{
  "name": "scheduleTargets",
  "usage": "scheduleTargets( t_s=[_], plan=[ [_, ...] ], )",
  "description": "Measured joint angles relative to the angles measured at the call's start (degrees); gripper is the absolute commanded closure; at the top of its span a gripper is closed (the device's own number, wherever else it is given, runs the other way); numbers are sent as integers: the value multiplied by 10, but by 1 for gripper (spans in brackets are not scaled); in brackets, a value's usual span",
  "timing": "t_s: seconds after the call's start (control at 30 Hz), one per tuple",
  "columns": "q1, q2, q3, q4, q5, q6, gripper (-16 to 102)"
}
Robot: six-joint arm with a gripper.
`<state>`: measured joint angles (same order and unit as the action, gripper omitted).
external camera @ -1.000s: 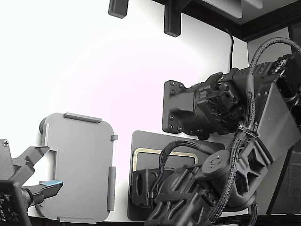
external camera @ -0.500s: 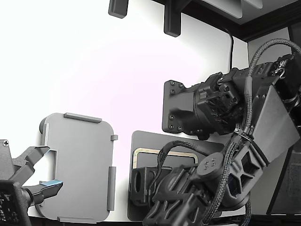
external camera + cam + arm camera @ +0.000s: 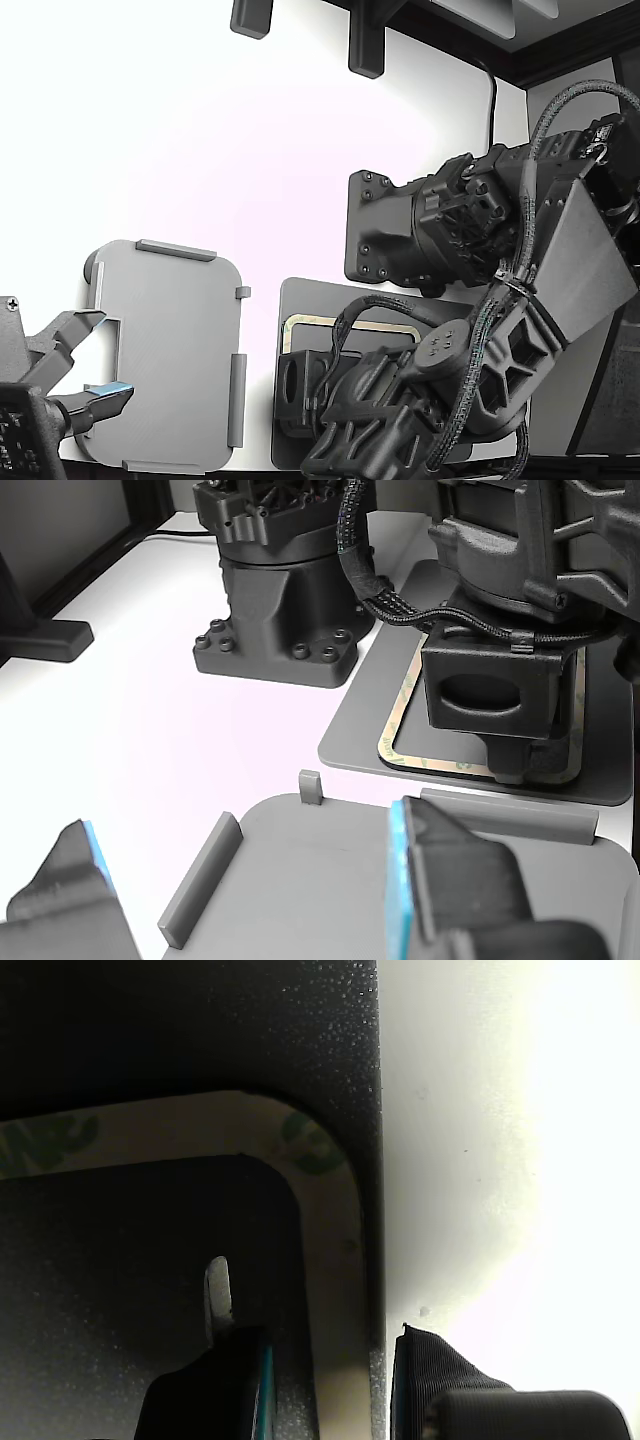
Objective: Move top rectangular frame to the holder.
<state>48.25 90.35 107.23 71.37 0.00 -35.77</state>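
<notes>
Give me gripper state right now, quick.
gripper: open, fingers straddling one side of the top rectangular frame as it lies on the dark mat; not clamped yet.

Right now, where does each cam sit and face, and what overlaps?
Exterior view: high, looking down on the table; arm over the dark mat, holder on its left.
Wrist view: on the wrist, close over a frame corner; gripper jaws straddle the frame's side strip.
Other view: low, behind a second gripper, facing across the holder to the working arm.
Shared: frame and mat appear in all three.
</notes>
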Motion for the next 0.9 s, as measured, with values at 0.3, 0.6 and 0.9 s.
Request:
scheduleTargets(
  t_s=[0.3, 0.6, 0.9],
  plan=[
    [0, 0, 11, -8, 2, 1, 46],
    [0, 0, 12, -16, 8, 2, 57],
    [0, 0, 18, -23, 8, 0, 72]
  ],
)
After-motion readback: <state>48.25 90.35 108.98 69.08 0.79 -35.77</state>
